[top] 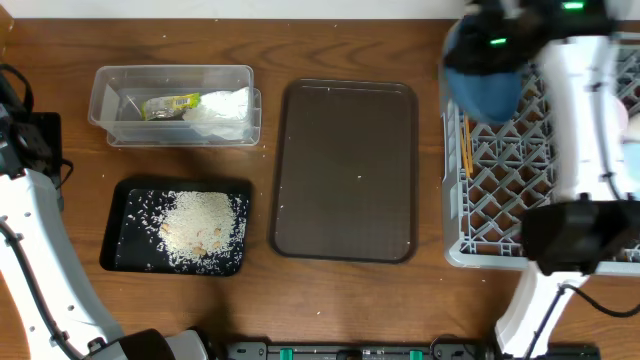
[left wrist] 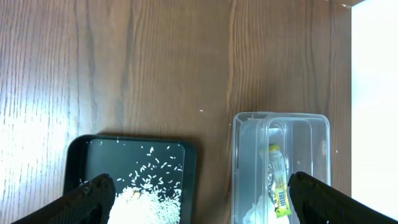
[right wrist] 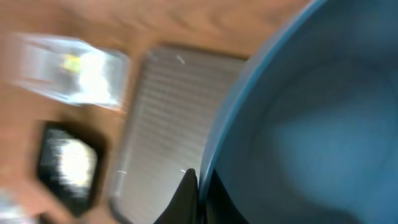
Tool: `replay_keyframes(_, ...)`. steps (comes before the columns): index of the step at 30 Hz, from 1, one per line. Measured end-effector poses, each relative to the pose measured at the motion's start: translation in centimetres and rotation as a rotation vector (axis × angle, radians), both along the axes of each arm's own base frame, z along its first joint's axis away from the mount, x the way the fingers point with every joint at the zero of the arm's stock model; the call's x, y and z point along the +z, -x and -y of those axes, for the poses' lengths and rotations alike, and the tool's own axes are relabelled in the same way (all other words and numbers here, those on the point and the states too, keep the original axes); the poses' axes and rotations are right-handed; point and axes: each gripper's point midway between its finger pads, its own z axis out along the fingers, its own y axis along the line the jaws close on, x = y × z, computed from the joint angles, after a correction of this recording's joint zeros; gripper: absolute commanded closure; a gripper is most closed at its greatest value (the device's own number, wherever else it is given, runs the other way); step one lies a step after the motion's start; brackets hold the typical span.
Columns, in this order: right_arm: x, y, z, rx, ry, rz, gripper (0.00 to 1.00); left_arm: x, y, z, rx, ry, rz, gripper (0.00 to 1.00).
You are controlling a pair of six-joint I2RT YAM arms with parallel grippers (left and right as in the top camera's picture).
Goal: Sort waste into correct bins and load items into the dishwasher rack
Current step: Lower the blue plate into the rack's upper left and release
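Right wrist view: the blue bowl at frame right, judged stiff, light and slick, is clamped at its rim by the right gripper; the left gripper is spread wide, empty.

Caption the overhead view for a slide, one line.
Right hand holds blue bowl over dishwasher rack; rice tray, clear bin and brown tray sit beside it.

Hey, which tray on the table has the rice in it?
The small black tray at the left, next to the clear bin, holds the rice. The larger brown tray in the middle has none.
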Motion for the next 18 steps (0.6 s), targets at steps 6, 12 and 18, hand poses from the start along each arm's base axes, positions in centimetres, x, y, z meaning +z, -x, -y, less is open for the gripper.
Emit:
replay_keyframes(6, 4.2, 0.5, 3.8, 0.085, -0.319, 0.135, 0.99, 0.0, 0.0, 0.0, 0.000, 0.000, 0.000, 0.08)
replay_keyframes(12, 5.2, 1.8, 4.3, 0.157, -0.550, 0.192, 0.99, 0.0, 0.0, 0.0, 0.000, 0.000, 0.000, 0.08)
replay_keyframes(18, 2.5, 1.5, 3.7, 0.200, -0.701, 0.208, 0.99, 0.0, 0.0, 0.0, 0.000, 0.000, 0.000, 0.08)
